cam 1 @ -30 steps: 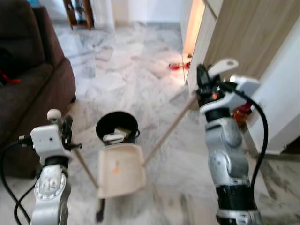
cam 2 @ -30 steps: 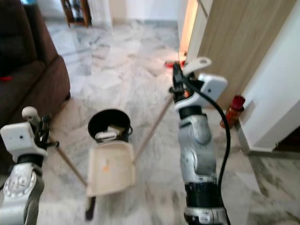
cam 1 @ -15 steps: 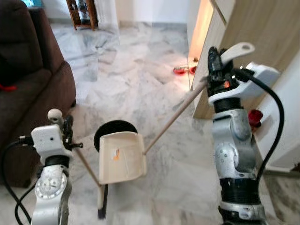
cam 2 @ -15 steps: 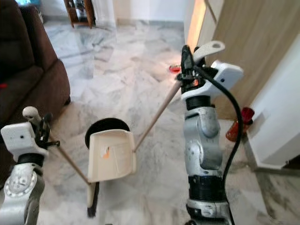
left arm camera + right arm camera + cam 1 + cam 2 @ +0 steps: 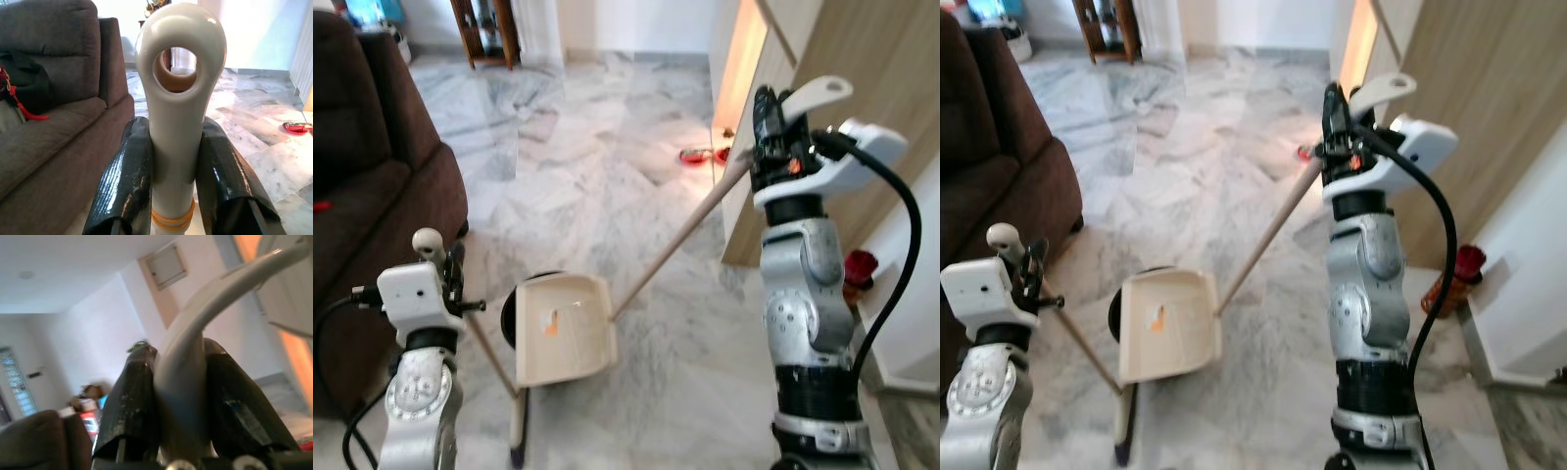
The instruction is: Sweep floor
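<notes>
My right gripper (image 5: 766, 137) is raised at chest height, shut on the white curved top of a long wooden dustpan handle (image 5: 674, 245). Its black fingers (image 5: 128, 401) clamp that white grip. The cream dustpan (image 5: 563, 331) hangs tilted over a black bin (image 5: 506, 318), hiding most of it; a small orange scrap lies on the pan. My left gripper (image 5: 450, 281) is shut on the broom's white ring-topped cap (image 5: 178, 73). The broom stick (image 5: 494, 357) slants down to the broom head (image 5: 517, 439) on the marble floor.
A dark brown sofa (image 5: 362, 196) stands close on my left. A wooden panel (image 5: 862, 78) and a white wall rise on the right, with a red bottle (image 5: 858, 266) at their foot. A red item (image 5: 693, 155) lies on the floor beyond. Open marble floor stretches ahead.
The right arm has lifted the dustpan from in front of the bin to over it, covering the bin's opening. The view has shifted forward. The left gripper keeps the broom as before.
</notes>
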You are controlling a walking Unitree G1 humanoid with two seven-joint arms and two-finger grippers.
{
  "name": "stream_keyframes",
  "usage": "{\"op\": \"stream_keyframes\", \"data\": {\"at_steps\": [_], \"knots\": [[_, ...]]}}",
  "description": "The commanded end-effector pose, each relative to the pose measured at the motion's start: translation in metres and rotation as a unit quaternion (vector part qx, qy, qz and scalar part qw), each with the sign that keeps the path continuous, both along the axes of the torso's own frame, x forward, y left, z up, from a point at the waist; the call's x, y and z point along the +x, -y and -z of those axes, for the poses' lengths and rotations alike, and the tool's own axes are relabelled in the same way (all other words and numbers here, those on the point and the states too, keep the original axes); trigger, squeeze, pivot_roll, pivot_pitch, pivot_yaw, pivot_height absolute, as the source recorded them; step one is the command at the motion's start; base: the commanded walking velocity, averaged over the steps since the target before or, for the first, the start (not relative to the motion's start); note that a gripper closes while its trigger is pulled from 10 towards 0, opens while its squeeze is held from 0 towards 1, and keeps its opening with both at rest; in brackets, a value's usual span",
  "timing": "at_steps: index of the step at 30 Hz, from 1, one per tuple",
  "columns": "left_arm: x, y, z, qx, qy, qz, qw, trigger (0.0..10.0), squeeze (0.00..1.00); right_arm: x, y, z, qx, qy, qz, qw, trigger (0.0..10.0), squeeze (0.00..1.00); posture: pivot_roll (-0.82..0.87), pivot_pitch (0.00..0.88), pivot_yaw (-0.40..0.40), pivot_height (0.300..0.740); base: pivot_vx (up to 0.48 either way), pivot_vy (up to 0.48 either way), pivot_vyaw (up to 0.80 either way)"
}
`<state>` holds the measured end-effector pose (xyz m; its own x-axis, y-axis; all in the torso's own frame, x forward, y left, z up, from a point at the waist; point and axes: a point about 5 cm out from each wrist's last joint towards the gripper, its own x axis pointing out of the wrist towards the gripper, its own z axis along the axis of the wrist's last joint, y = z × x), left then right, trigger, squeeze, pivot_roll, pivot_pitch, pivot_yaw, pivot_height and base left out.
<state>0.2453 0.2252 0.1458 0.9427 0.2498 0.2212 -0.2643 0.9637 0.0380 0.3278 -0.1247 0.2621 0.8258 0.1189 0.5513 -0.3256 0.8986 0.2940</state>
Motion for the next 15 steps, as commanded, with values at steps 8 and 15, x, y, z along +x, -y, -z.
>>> {"op": "stream_keyframes", "data": {"at_steps": [8,15], "knots": [[-0.018,-0.008,-0.018,0.032,0.025,-0.012,0.999,10.0,0.00,-0.005,0.001,-0.015,0.023,0.032,-0.006,0.999,10.0,0.00,0.05,0.091,0.037,0.740,0.000,0.000,0.00],[-0.048,-0.028,-0.022,0.062,0.011,-0.054,0.997,10.0,0.00,-0.006,0.002,-0.015,0.024,0.031,-0.006,0.999,10.0,0.00,0.06,0.093,0.037,0.740,0.000,0.000,0.00]]}}
